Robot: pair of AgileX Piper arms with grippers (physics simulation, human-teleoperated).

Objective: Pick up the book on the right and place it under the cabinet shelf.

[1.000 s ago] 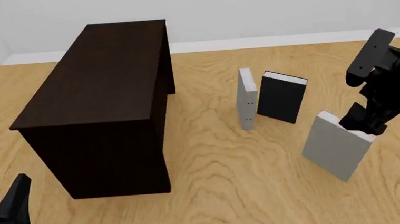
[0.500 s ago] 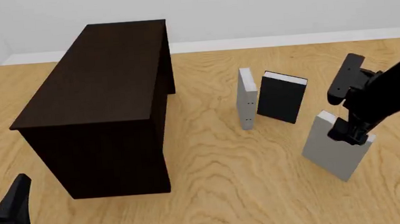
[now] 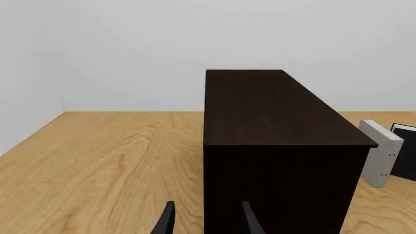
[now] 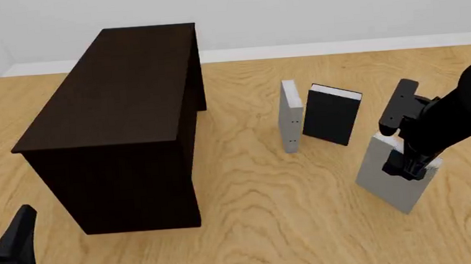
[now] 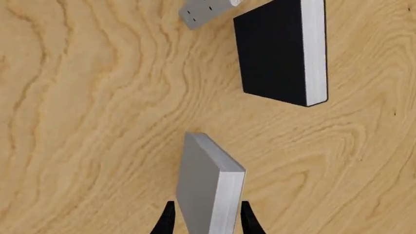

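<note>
Right arm's bent down steeply, its claw [image 5: 202,222] straddling the upright light grey hardback book [image 5: 206,187], fingers not visibly clamped yet.

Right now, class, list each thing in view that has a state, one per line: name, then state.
book: standing on the table, tilted, top edge between the right gripper's fingers
black book: standing upright, untouched
other grey book: standing upright, edge-on
cabinet: standing, nothing on top
right gripper: fingers astride the book, closure unclear
left gripper: open, idle
</note>
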